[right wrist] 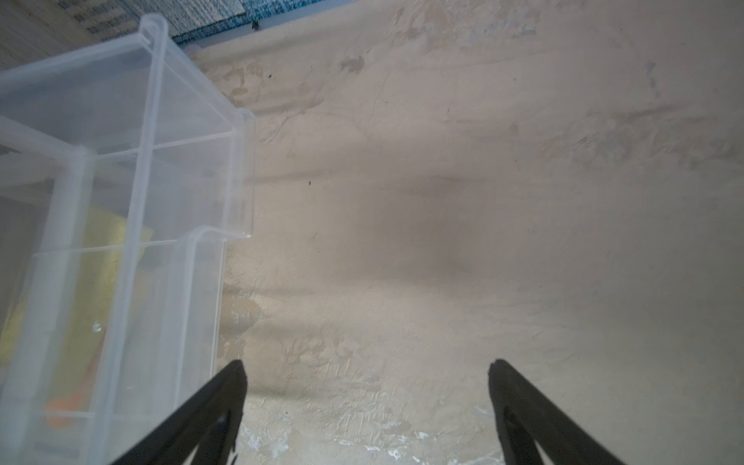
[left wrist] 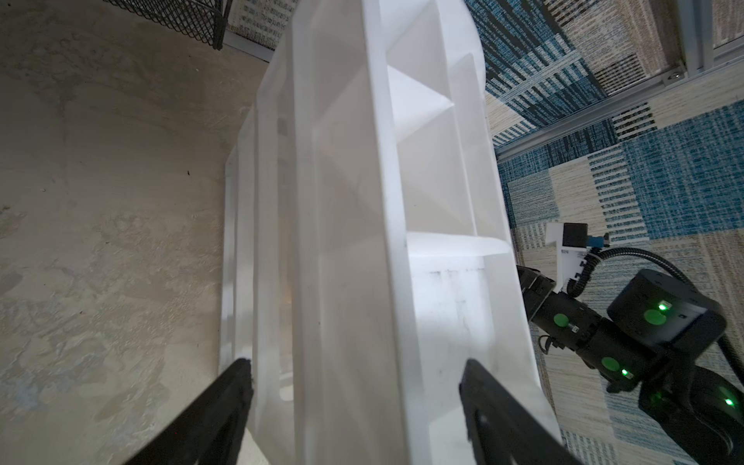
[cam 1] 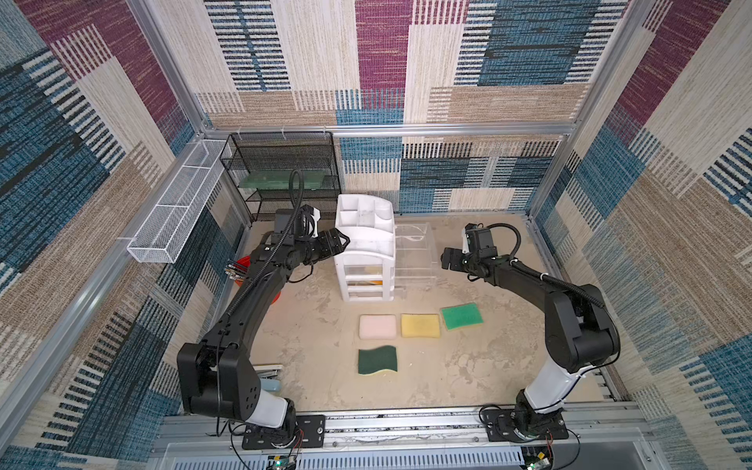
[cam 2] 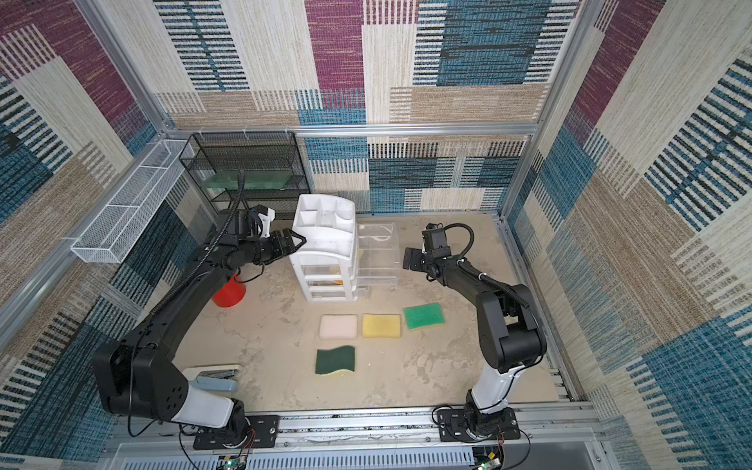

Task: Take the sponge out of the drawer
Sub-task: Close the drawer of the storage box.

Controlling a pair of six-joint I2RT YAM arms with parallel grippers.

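The drawer chest (cam 1: 365, 254) is white with a compartmented tray top and stands mid-table. Through its clear fronts a yellow sponge (cam 1: 372, 270) shows inside, over something orange (cam 1: 376, 281). My left gripper (cam 1: 344, 241) is at the chest's upper left edge. In the left wrist view its jaws (left wrist: 356, 362) stand wide apart, with the chest's tray rim (left wrist: 396, 249) between them. Clear plastic boxes (cam 1: 413, 248) jut from the chest's right side. My right gripper (cam 1: 444, 259) hangs open just right of them, holding nothing. The right wrist view shows the yellow sponge (right wrist: 92, 257) through that plastic.
Loose sponges lie in front of the chest: pink (cam 1: 377, 326), yellow (cam 1: 420, 325), light green (cam 1: 462, 316) and dark green (cam 1: 377, 360). A black mesh rack (cam 1: 285, 171) stands behind the left arm, a white wire basket (cam 1: 175, 215) hangs on the left wall. A red cup (cam 2: 229, 294) sits under the left arm.
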